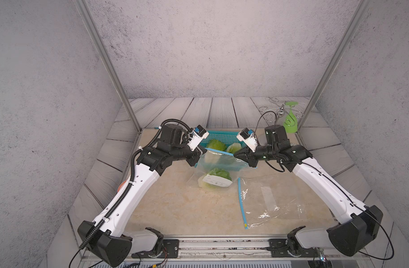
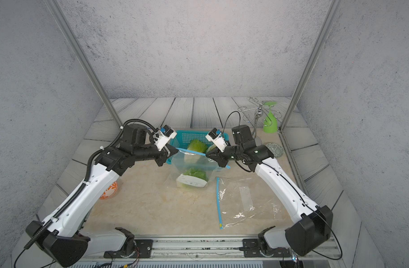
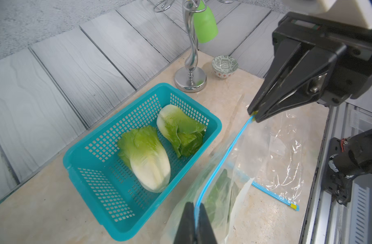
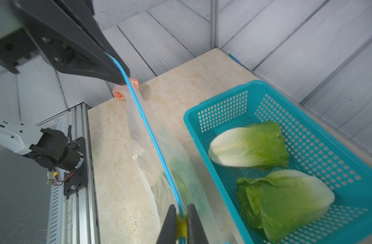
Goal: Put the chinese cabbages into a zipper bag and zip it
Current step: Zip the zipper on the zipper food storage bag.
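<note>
A clear zipper bag (image 1: 222, 162) hangs between my two grippers, its blue zip strip (image 3: 223, 156) stretched taut. The left gripper (image 3: 195, 206) is shut on one end of the strip, and the right gripper (image 4: 181, 211) is shut on the yellow slider (image 4: 181, 224) partway along it. Both top views show the two tips, left gripper (image 1: 204, 152) and right gripper (image 1: 236, 156), just in front of the basket. One chinese cabbage (image 1: 218, 174) sits inside the bag, low near the table. Two more cabbages (image 3: 147, 156) (image 3: 180, 131) lie in the teal basket (image 3: 92, 169).
A second zipper bag (image 1: 268, 201) lies flat on the table at the front right. A green upturned goblet (image 1: 290, 120) hangs on a metal rack at the back right, with a small patterned bowl (image 2: 275, 149) near it. An orange-and-white bowl (image 2: 109, 190) sits under the left arm.
</note>
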{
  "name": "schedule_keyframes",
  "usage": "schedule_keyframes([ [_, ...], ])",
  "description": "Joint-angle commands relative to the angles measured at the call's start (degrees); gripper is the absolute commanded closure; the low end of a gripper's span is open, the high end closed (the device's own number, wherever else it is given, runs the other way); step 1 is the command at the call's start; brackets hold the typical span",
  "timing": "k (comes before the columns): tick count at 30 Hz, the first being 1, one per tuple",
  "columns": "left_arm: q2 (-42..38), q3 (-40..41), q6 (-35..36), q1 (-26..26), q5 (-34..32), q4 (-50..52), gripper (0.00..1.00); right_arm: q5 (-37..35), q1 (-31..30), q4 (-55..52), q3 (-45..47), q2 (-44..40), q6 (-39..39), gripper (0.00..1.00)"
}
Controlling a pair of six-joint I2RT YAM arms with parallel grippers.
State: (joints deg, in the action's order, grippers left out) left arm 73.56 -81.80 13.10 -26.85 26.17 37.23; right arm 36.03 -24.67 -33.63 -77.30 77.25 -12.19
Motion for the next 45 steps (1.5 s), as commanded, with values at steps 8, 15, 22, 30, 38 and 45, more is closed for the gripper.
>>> schedule_keyframes([
  [8, -1.84, -0.54, -3.08, 1.8, -10.32, -2.14, 1.0, -10.71, 7.77, -2.43, 7.39, -5.14, 4.78, 0.98],
  [15, -1.4, -0.11, -3.9, 1.87, -9.61, -3.02, 1.0, -8.06, 8.3, -1.22, 6.65, -3.43, 6.71, 0.96],
  [22, -0.81, -0.11, -5.5, 2.24, -10.72, -3.49, 1.0, -5.81, 8.33, 1.96, 7.82, -5.35, 11.88, 0.74],
  [30, 0.18, 0.06, -11.91, 2.51, -12.34, -5.22, 1.0, -4.74, 10.25, 13.55, 21.3, -14.32, 27.13, 0.27],
  [38, 0.18, 0.8, -13.11, 2.51, -10.97, -5.02, 1.0, -7.1, 2.16, 33.31, 27.12, -5.05, 38.75, 0.15],
  [45, 0.09, 0.5, -13.17, 2.73, -10.86, -3.23, 1.0, -8.18, -1.12, 54.53, 28.36, 3.35, 42.53, 0.13],
])
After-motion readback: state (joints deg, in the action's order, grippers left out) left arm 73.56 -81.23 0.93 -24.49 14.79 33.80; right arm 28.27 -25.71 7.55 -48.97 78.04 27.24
